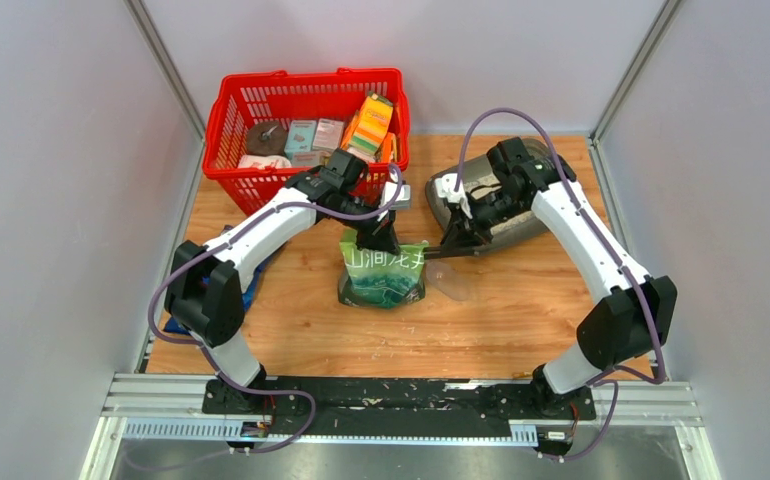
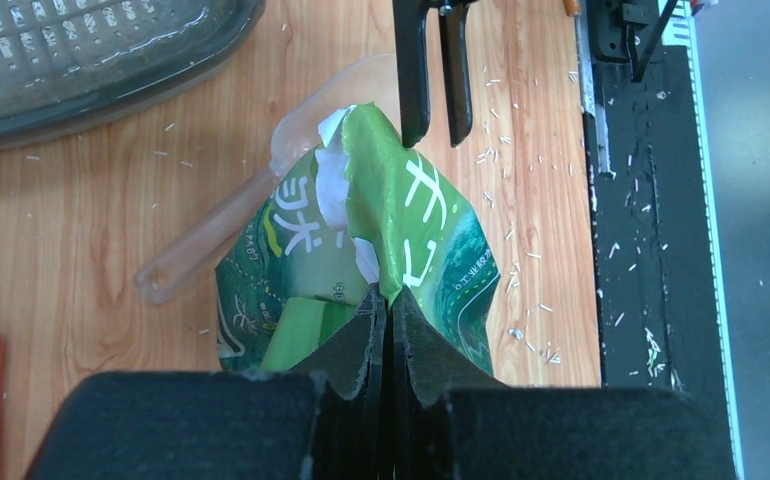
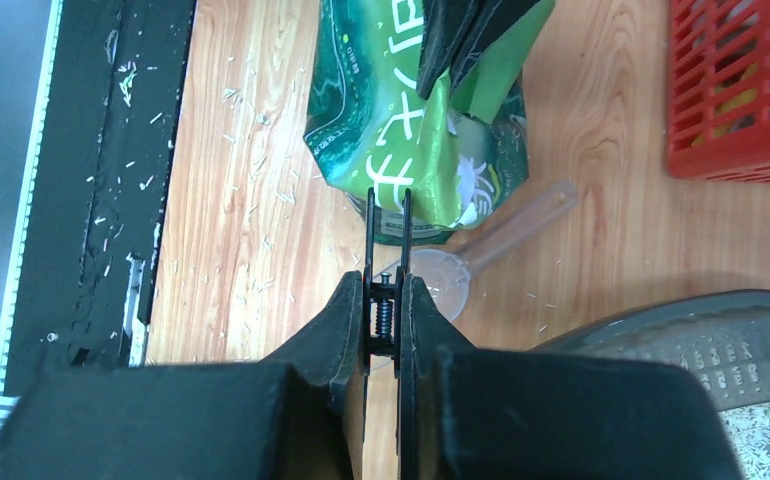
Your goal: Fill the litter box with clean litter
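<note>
A green-and-white pouch (image 1: pixel 383 272) stands mid-table with its top torn open. My left gripper (image 2: pixel 389 296) is shut on the pouch's top edge (image 2: pixel 391 210). My right gripper (image 3: pixel 385 288) is shut on a black spring tool (image 3: pixel 387 235), and the tool's two thin blades touch the pouch's opposite edge (image 2: pixel 431 80). The dark grey litter box (image 1: pixel 506 225) sits at the back right, partly hidden by the right arm. A layer of pale granules of clean litter (image 3: pixel 756 445) lies in it. The pouch's contents are hidden.
A clear plastic scoop (image 2: pixel 211 240) lies on the wood beside the pouch, toward the litter box. The red basket (image 1: pixel 236 110) with several packages stands at the back left. Loose grains (image 2: pixel 531 330) are scattered on the table and on the black rail (image 2: pixel 651 250).
</note>
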You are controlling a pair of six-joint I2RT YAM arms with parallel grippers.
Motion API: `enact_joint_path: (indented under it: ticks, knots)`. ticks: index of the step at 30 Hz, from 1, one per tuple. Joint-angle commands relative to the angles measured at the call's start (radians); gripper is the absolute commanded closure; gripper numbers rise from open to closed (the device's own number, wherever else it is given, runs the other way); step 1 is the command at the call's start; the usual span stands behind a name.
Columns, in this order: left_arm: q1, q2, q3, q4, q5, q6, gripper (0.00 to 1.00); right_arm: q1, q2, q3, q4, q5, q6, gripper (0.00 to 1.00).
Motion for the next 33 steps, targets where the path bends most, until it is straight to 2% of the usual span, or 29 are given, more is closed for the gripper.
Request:
enact_joint_path:
  ticks: [1, 10, 17, 28, 33]
  knots:
    - [-0.008, 0.013, 0.046, 0.068, 0.043, -0.006, 0.97, 0.012, -0.032, -0.017, 0.07, 0.039, -0.003, 1.0]
    - [-0.008, 0.019, 0.049, 0.068, 0.043, -0.017, 0.97, 0.015, -0.045, 0.049, 0.107, -0.004, 0.043, 1.0]
    - [-0.008, 0.016, 0.047, 0.078, 0.038, -0.028, 0.97, 0.029, -0.022, 0.06, 0.103, -0.001, 0.019, 1.0]
    - [-0.008, 0.011, 0.05, 0.105, 0.04, -0.057, 0.97, 0.058, 0.007, 0.0, 0.096, 0.033, -0.012, 1.0]
    - [-0.007, 0.008, 0.043, 0.143, 0.046, -0.093, 0.97, 0.084, -0.001, -0.046, 0.162, 0.034, 0.036, 1.0]
